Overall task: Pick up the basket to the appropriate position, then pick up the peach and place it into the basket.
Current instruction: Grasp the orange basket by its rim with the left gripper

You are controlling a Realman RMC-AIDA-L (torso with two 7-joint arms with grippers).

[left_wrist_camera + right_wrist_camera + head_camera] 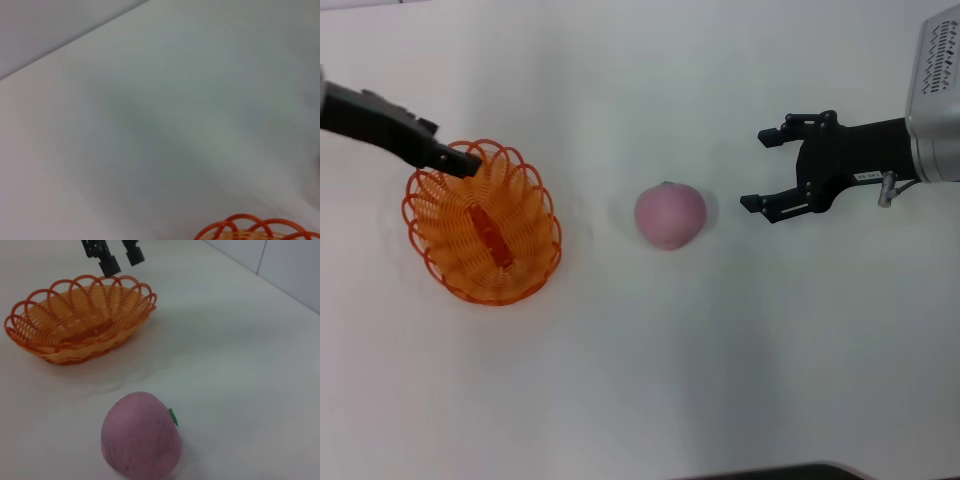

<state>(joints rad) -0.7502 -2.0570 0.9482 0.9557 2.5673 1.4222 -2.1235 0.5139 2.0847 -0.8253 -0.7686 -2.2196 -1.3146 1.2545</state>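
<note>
The orange wire basket (485, 228) sits on the white table at the left, empty. It also shows in the right wrist view (75, 320), and its rim shows in the left wrist view (260, 227). My left gripper (463, 160) hovers at the basket's far rim; the right wrist view shows it (121, 261) open, fingers just above the rim. The pink peach (670, 215) lies in the middle of the table, about a basket's width to the right of the basket, and is close in the right wrist view (142, 437). My right gripper (758, 169) is open and empty, just right of the peach.
The white tabletop (650, 380) stretches all around. A dark edge (770, 472) shows at the front of the head view. A pale wall (290, 265) stands beyond the table in the right wrist view.
</note>
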